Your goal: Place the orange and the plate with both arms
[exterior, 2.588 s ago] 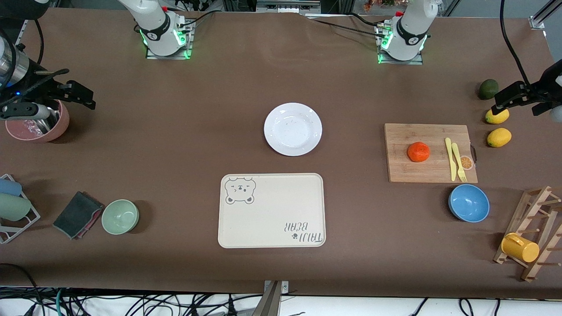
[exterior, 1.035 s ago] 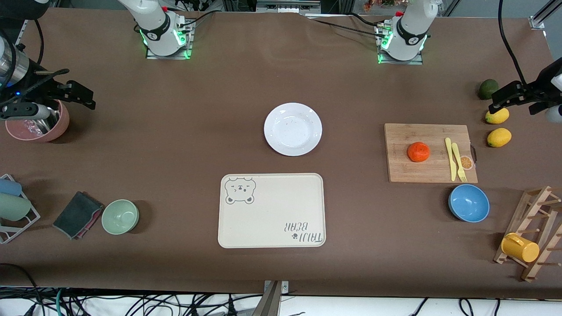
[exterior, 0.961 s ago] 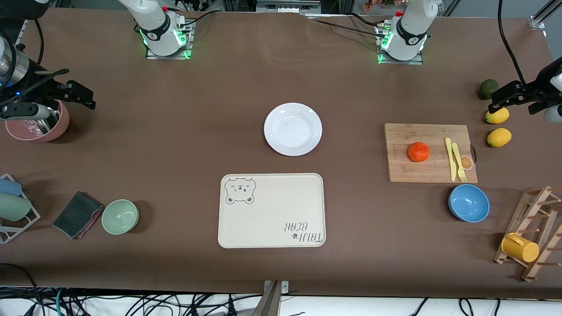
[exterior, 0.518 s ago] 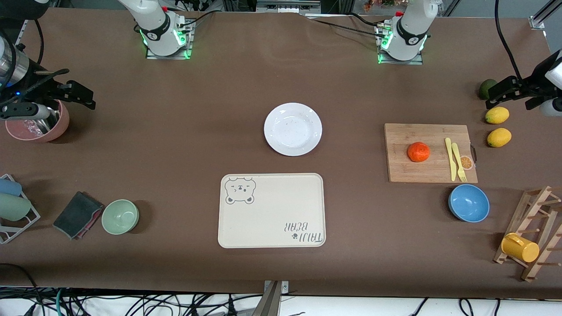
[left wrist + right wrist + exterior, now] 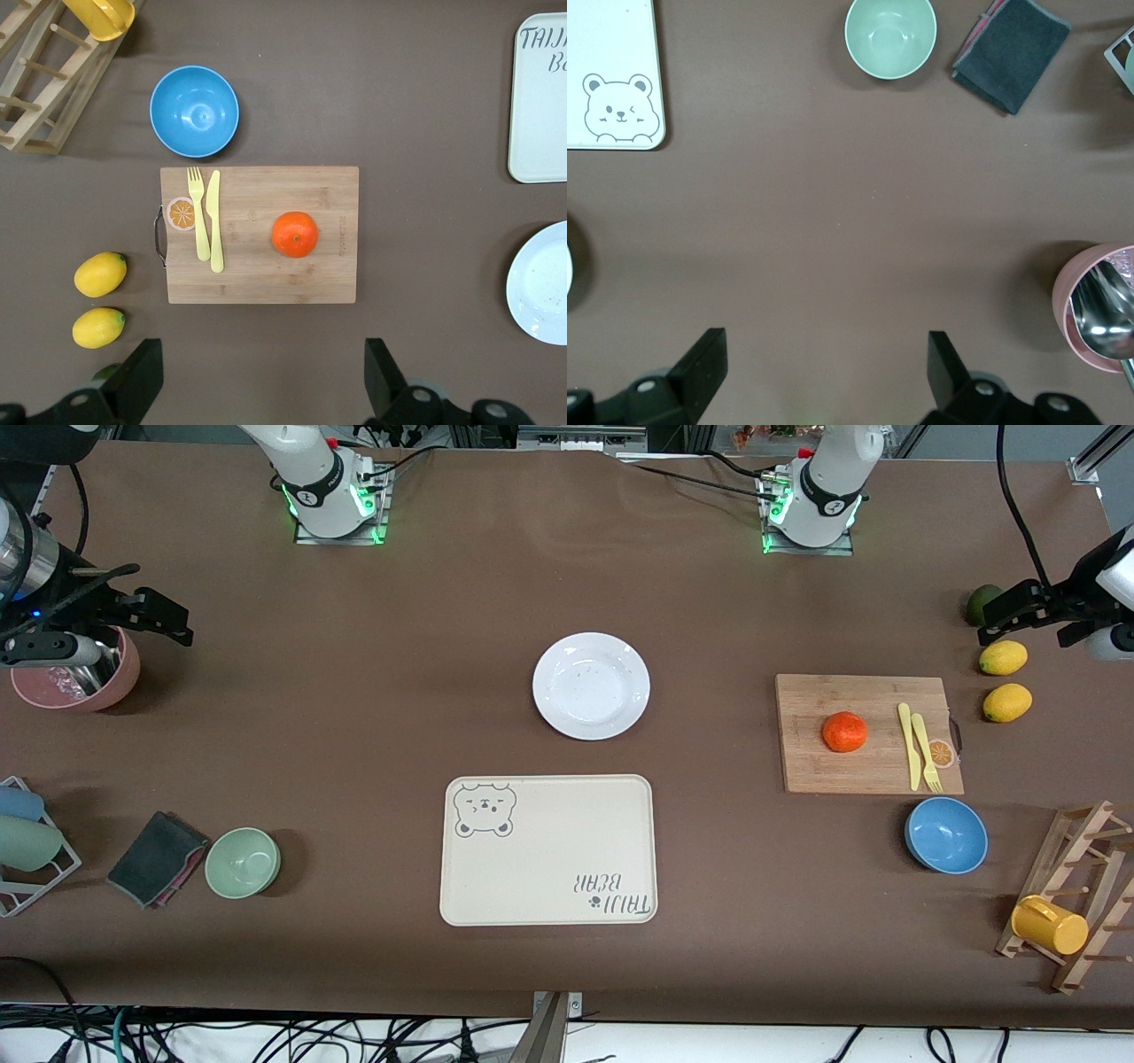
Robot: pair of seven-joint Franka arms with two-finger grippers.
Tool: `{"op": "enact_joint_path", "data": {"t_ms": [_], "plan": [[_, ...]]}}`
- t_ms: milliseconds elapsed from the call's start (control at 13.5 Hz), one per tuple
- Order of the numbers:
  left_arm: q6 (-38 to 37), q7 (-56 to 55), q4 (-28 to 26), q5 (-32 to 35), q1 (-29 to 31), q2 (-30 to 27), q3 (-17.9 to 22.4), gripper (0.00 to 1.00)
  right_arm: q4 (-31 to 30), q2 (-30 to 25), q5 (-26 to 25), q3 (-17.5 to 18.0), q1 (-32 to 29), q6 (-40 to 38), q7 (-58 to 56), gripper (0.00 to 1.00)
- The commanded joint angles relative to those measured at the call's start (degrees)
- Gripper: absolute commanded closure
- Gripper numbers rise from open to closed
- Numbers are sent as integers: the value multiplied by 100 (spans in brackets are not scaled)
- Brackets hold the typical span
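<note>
The orange (image 5: 844, 732) sits on a wooden cutting board (image 5: 868, 771) toward the left arm's end of the table; it also shows in the left wrist view (image 5: 294, 235). The white plate (image 5: 591, 685) lies bare at mid-table, farther from the front camera than the cream tray (image 5: 548, 850); its edge shows in the left wrist view (image 5: 540, 283). My left gripper (image 5: 1032, 615) is open and empty, up over the dark green fruit and lemons, apart from the orange; its jaws stand wide in its wrist view (image 5: 263, 390). My right gripper (image 5: 106, 624) is open and empty over the pink bowl, waiting (image 5: 824, 381).
A yellow knife and fork (image 5: 917, 746) lie on the board beside the orange. A blue bowl (image 5: 946, 835), two lemons (image 5: 1007, 702), a green fruit (image 5: 980, 602) and a rack with a yellow mug (image 5: 1050, 926) stand nearby. A green bowl (image 5: 243, 862), cloth (image 5: 158, 858) and pink bowl (image 5: 80, 682) are at the right arm's end.
My left gripper has shifted a little toward the robots' side and the table's middle, uncovering the lemon. The right arm, orange and plate have not moved.
</note>
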Motion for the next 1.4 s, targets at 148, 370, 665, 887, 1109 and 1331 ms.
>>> {"op": "enact_joint_path", "data": {"t_ms": [148, 370, 665, 887, 1109, 1331], "plan": [[70, 64, -130, 20, 41, -122, -24, 0, 62, 11, 83, 52, -53, -50, -3, 0], [70, 64, -121, 20, 50, -122, 11, 0, 62, 19, 83, 52, -53, -50, -3, 0], [79, 64, -95, 20, 42, -113, 11, 0, 62, 11, 83, 52, -53, -59, -3, 0], [88, 64, -51, 20, 59, -96, 20, 0, 62, 11, 83, 52, -53, -59, -3, 0], [79, 64, 11, 21, 103, -34, 20, 0, 62, 11, 83, 52, -53, -59, -3, 0], [70, 46, 11, 29, 94, -16, -24, 0, 62, 11, 83, 43, -53, -59, -3, 0]]}}
